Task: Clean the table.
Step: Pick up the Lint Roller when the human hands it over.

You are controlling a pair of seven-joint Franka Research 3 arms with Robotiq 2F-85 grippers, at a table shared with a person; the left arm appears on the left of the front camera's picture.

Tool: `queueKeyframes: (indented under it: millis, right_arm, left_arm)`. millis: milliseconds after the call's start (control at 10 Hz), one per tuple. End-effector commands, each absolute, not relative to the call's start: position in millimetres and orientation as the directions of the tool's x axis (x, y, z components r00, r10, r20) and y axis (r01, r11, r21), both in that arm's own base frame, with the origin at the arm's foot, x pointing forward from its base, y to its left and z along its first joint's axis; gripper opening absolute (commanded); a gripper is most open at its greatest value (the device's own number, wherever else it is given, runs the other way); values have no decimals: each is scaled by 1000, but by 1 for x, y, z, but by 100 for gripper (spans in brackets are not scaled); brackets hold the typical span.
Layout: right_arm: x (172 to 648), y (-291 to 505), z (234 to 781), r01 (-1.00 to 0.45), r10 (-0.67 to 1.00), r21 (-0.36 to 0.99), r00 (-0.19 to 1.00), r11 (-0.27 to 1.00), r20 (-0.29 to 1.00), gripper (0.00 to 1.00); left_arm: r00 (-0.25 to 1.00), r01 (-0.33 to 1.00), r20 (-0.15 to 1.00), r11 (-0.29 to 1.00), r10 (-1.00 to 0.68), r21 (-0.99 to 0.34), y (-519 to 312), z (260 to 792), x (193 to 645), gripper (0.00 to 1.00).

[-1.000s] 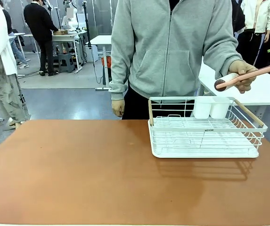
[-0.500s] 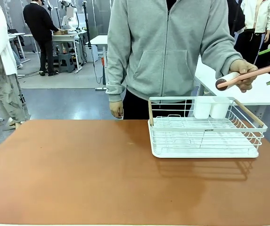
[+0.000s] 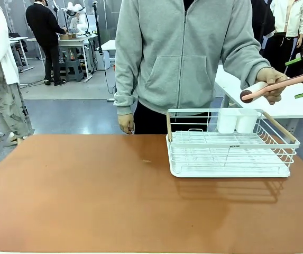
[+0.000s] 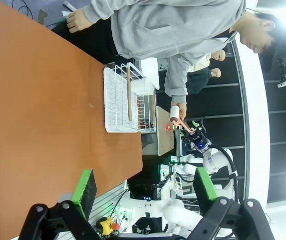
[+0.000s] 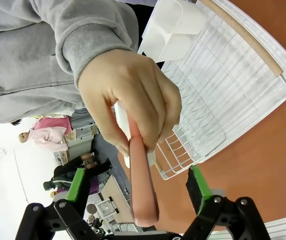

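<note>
Handover: the person's hand offers the lint roller handle-first so your right claw, spread astride it, can grip.
Left claw: released, idle above the desk.

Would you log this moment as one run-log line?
left gripper: open | right gripper: open, astride roller handle | hand: holding roller | table: bears dish rack

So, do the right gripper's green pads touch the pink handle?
Apart. The right wrist view shows the pink handle between the right gripper's pads, a gap on each side.
</note>
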State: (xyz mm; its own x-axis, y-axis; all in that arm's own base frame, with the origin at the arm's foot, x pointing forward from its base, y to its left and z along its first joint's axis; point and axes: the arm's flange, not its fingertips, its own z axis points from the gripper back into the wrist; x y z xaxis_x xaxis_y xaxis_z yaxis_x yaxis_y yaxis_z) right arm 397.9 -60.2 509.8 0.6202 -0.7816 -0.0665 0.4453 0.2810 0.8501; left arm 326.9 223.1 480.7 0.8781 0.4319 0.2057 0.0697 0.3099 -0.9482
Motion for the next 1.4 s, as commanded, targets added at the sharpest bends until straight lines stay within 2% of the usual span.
queueKeyframes:
  millis: [0,1000,1100,1200,1300]
  right_arm:
    - [404,-53,507,434,-790,854,611,285,-47,100]
    - [412,-56,505,443,-786,848,616,290,-53,100]
    - [412,-57,505,442,-779,846,625,297,-52,51]
    - [412,-57,505,443,-777,846,627,298,-54,40]
    - [413,-57,505,442,-778,846,626,298,-53,0]
  left_arm:
    - [876,75,211,308,434,-948,224,482,325,100]
    - [876,75,211,308,434,-948,224,482,325,100]
    - [876,75,211,308,434,-948,224,482,325,100]
    - [876,75,211,308,434,-948,224,482,325,100]
    - [876,75,211,308,434,-948,224,482,325,100]
